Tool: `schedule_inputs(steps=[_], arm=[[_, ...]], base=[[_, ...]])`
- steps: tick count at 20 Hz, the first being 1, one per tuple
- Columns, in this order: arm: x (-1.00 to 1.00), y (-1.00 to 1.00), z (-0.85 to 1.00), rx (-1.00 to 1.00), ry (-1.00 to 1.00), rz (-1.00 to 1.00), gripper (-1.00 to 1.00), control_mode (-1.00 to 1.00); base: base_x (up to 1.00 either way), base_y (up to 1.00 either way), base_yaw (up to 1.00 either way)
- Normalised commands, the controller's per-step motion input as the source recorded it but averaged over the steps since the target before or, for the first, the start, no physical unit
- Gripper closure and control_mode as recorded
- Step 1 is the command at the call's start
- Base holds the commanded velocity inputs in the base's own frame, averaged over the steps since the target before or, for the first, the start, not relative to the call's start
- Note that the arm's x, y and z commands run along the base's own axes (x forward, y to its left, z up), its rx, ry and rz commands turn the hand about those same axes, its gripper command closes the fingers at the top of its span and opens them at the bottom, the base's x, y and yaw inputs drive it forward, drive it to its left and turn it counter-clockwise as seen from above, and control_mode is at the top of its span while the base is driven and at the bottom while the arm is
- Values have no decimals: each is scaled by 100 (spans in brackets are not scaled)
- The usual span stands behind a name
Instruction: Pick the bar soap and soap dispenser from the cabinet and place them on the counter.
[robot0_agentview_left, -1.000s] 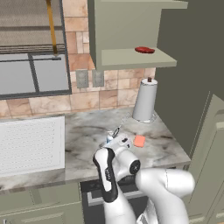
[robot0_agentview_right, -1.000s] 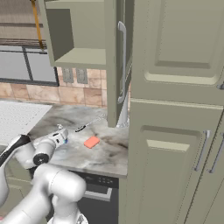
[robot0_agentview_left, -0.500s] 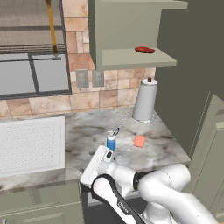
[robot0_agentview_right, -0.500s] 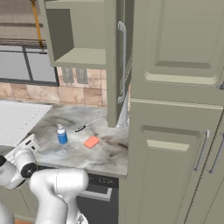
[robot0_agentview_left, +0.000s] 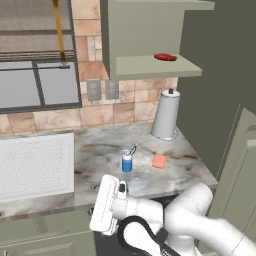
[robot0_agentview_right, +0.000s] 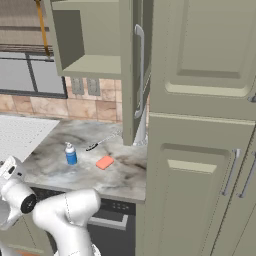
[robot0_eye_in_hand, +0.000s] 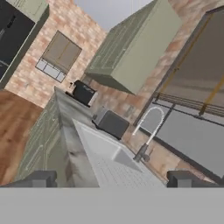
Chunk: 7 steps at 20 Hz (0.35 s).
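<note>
The blue soap dispenser (robot0_agentview_left: 127, 162) (robot0_agentview_right: 71, 154) stands upright on the veined counter (robot0_agentview_left: 97, 148) (robot0_agentview_right: 122, 174). The coral bar soap (robot0_agentview_left: 159, 161) (robot0_agentview_right: 105, 162) lies flat a short way to its right. Nothing touches either one. The sage-green cabinet (robot0_agentview_left: 145, 27) is open, its door (robot0_agentview_right: 127, 75) swung out toward the right. My gripper (robot0_eye_in_hand: 113, 180) is open, its two fingertips wide apart with nothing between them. In the base views my hand hangs low before the counter's front edge, below and left of the dispenser, turned to face left along the counter.
A dark red disc (robot0_agentview_left: 165, 57) lies on the cabinet shelf. A white paper-towel roll (robot0_agentview_left: 165, 115) stands at the counter's back right. A white perforated panel (robot0_agentview_left: 35, 165) covers the counter's left. A faucet (robot0_eye_in_hand: 148, 127) and a dark appliance (robot0_eye_in_hand: 111, 123) stand farther left.
My hand has drawn back from the dispenser and swung down and left, to the counter's front edge. The dispenser, hidden behind the hand a second ago, now stands free.
</note>
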Motion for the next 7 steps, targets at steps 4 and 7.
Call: schedule_inputs(steps=[4, 7], arm=[[-21, -31, 100, 8, -16, -10, -100, -100], [-11, -30, 100, 10, -11, -14, -100, -100]], base=[[0, 0, 0], [0, 0, 0]])
